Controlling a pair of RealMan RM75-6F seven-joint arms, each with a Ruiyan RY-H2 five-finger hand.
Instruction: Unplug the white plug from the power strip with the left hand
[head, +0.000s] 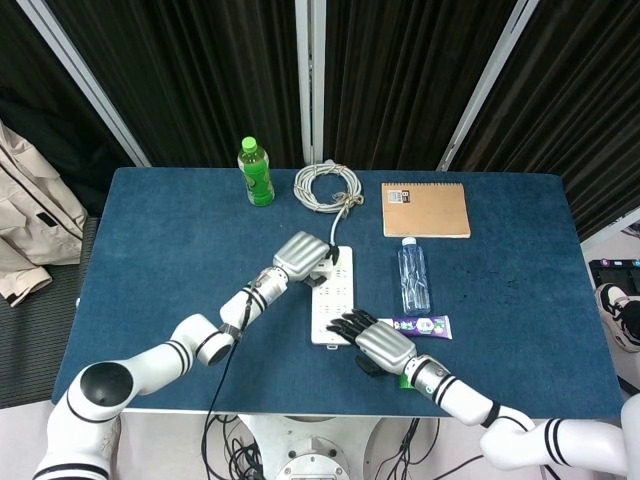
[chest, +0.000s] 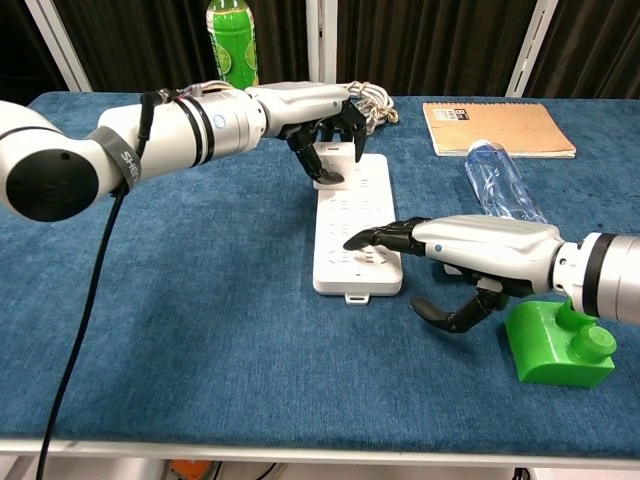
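A blue cloth table is backed by black curtains. A green bottle stands at 11 o'clock; a clear bottle lies at 3 o'clock of the power strip. Labels are unreadable. The white plug sits at the strip's far end, gripped by the left hand. The right hand is spread open, fingertips resting on the strip.

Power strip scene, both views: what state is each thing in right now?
white plug: seated in the power strip, far end.
left hand: fingers wrapped around the plug.
right hand: fingertips resting on the strip's near end.
power strip: flat on the table.
clear bottle: lying on its side.
green bottle: upright, capped.
cable: coiled.
notebook: closed.
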